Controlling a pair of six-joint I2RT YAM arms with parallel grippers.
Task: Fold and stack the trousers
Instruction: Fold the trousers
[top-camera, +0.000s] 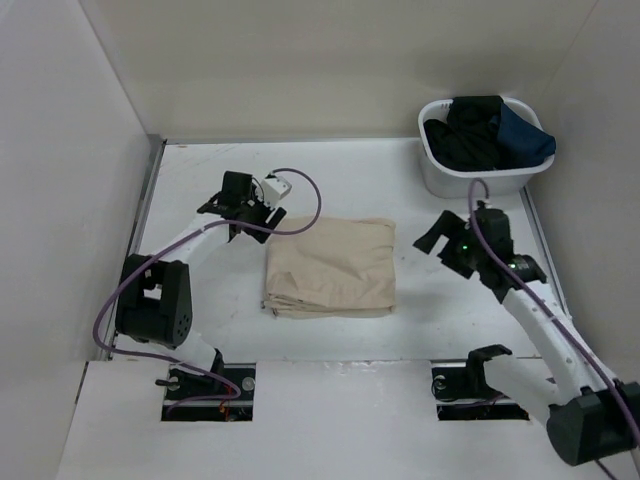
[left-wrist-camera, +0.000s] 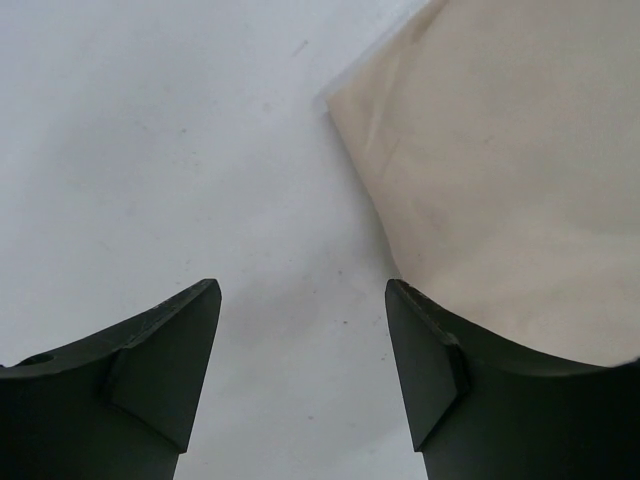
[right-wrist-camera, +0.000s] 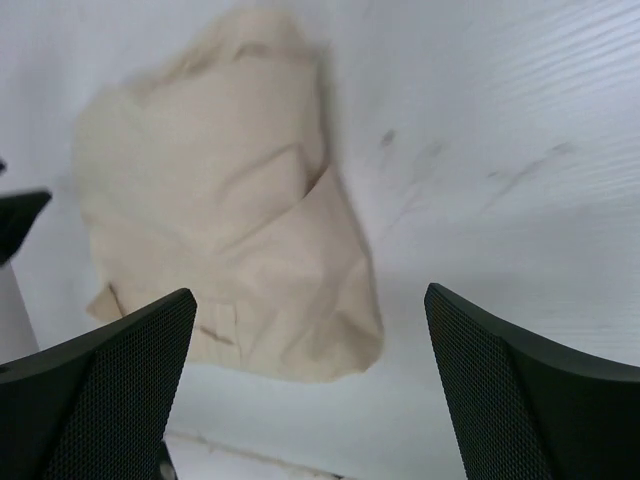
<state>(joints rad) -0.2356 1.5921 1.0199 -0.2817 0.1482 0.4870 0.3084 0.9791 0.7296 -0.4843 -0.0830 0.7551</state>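
The beige trousers (top-camera: 331, 267) lie folded into a flat, roughly square packet in the middle of the table. My left gripper (top-camera: 243, 226) hovers just left of the packet's far left corner, open and empty; in the left wrist view the trousers (left-wrist-camera: 510, 180) lie ahead to the right, and bare table shows between the fingers (left-wrist-camera: 170, 350). My right gripper (top-camera: 436, 238) is open and empty, to the right of the packet and apart from it. The right wrist view shows the trousers (right-wrist-camera: 230, 230) ahead to the left.
A white basket (top-camera: 440, 178) stands at the far right corner. It holds a black garment (top-camera: 466, 135) and a navy blue garment (top-camera: 522, 140). White walls enclose the table on the left, back and right.
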